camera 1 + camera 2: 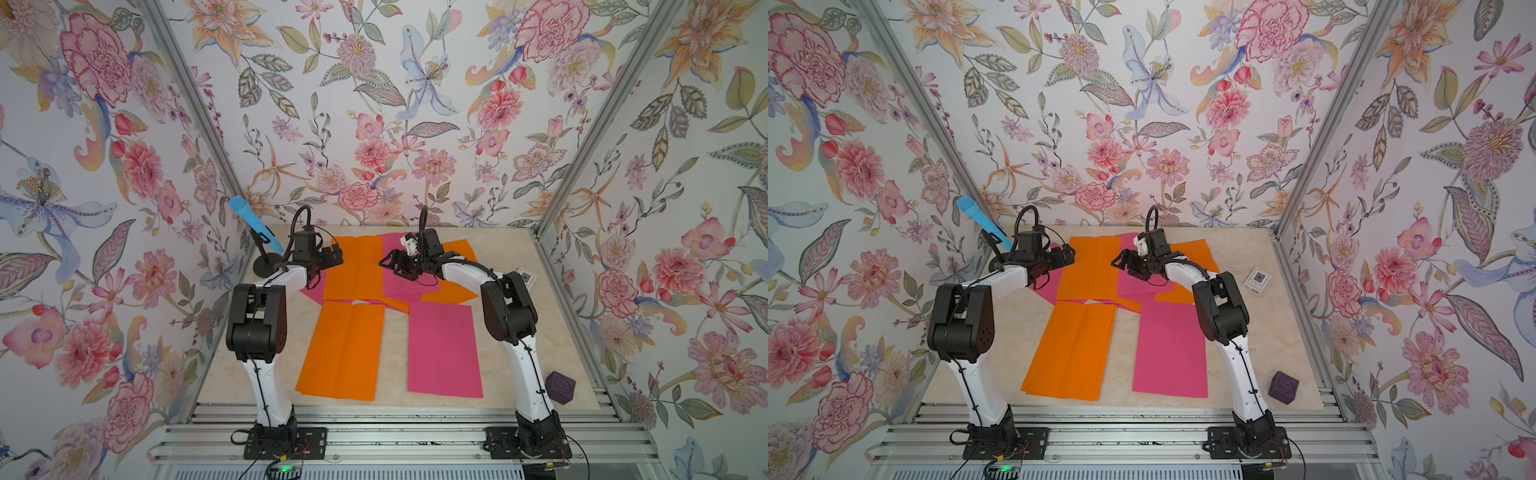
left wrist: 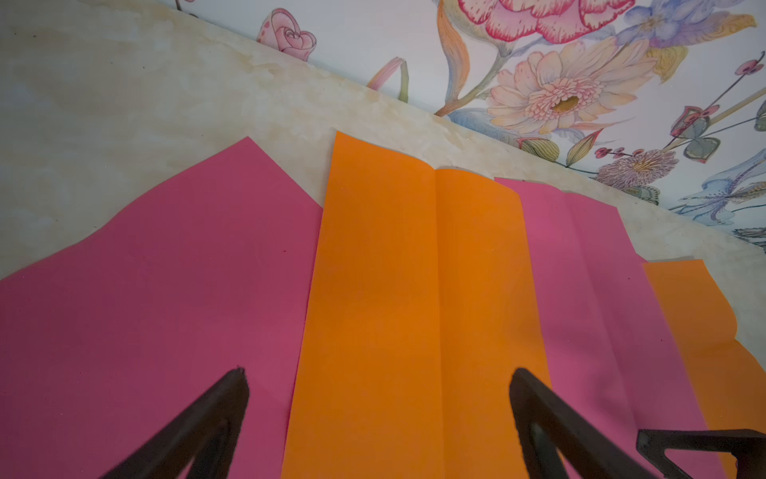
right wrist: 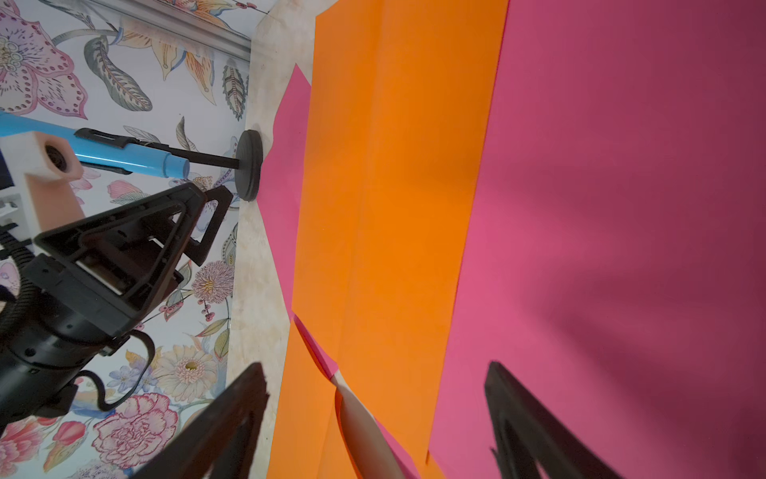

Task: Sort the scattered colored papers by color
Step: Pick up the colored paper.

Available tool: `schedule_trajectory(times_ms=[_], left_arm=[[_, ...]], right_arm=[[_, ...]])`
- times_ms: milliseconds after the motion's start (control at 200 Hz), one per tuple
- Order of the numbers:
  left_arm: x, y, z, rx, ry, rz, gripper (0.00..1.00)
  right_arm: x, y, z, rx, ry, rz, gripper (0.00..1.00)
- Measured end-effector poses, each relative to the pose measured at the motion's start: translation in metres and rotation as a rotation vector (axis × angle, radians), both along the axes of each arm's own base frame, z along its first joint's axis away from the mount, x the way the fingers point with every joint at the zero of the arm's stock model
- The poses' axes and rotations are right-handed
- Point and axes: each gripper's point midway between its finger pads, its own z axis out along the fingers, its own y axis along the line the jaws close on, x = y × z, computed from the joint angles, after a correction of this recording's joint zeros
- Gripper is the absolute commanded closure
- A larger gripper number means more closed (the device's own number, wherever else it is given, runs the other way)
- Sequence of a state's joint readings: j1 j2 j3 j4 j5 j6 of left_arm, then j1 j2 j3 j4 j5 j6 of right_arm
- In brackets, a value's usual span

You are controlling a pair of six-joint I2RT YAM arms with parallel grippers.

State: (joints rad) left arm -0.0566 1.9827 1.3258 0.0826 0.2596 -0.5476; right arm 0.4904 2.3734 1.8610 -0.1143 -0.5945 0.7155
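Observation:
Two colored papers lie apart at the front of the table: an orange sheet (image 1: 340, 349) and a pink sheet (image 1: 442, 349). Behind them, orange (image 1: 353, 266) and pink (image 1: 401, 282) sheets overlap in a pile. My left gripper (image 1: 334, 255) hovers open at the pile's left side, over a creased orange sheet (image 2: 414, 269) that lies on a pink one (image 2: 166, 290). My right gripper (image 1: 388, 262) hovers open above the pile's middle. Its jaws straddle the border between an orange sheet (image 3: 385, 186) and a pink sheet (image 3: 621, 207). Neither gripper holds anything.
A blue microphone on a black stand (image 1: 253, 224) stands at the back left corner, close to my left arm. A small white card (image 1: 527, 276) lies by the right wall. A purple cube (image 1: 560, 387) sits at the front right. Floral walls enclose three sides.

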Motion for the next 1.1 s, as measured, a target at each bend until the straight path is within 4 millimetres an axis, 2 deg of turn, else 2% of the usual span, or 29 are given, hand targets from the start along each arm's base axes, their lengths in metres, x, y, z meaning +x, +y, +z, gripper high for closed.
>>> schedule_trajectory(times_ms=[110, 220, 385, 525, 916, 1101], left_arm=[[0.002, 0.01, -0.008, -0.022, 0.012, 0.014, 0.0], [0.005, 0.015, -0.026, -0.033, 0.046, 0.021, 0.0], [0.009, 0.013, -0.05, -0.054, 0.092, 0.015, 0.0], [0.007, 0.007, -0.062, -0.087, 0.121, 0.0, 0.0], [0.013, -0.02, -0.054, -0.252, 0.082, -0.09, 0.01], [0.014, -0.03, -0.043, -0.322, 0.061, -0.127, 0.12]], right_arm=[[0.003, 0.004, -0.007, -0.005, 0.018, 0.0, 0.17], [0.006, 0.009, -0.013, -0.011, 0.034, 0.003, 0.17], [0.005, 0.014, -0.026, -0.025, 0.064, 0.007, 0.17], [0.003, 0.018, -0.034, -0.03, 0.083, 0.011, 0.17], [0.013, 0.033, -0.034, 0.022, 0.105, 0.003, 0.18], [0.015, 0.035, -0.034, 0.038, 0.113, 0.002, 0.19]])
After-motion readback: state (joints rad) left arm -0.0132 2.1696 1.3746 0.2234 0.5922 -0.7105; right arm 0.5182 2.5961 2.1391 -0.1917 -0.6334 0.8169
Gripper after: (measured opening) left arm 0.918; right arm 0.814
